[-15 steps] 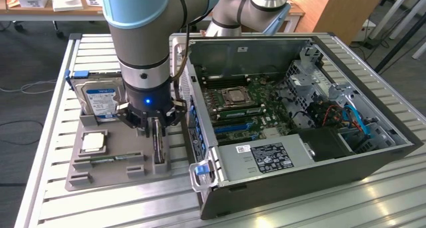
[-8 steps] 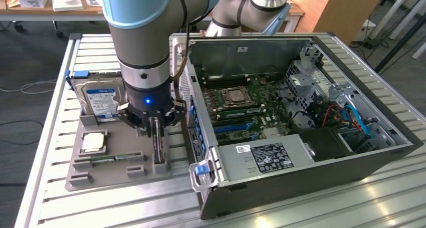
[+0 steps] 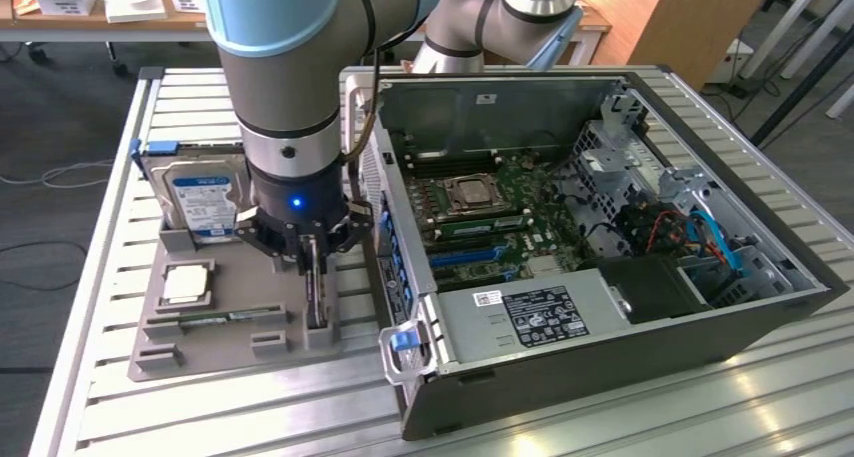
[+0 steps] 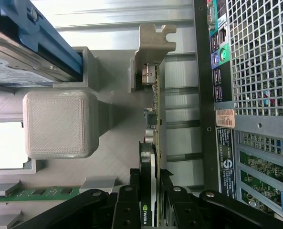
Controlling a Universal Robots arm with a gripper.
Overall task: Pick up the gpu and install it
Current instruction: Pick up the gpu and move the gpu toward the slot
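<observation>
Fingers (image 4: 128, 210): closed on the gpu (image 4: 153, 119), clamping it from both sides.
Progress: we see it upright in its grey holder (image 3: 220, 349), 9 o'clock of the computer case (image 3: 601, 322); uninstalled.

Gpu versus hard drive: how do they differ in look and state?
The gpu is a thin dark card; the hard drive is a thicker silver block with a blue label. The gripper sits down over the gpu; the hard drive stands apart from it. Both stand upright in the grey holder.
</observation>
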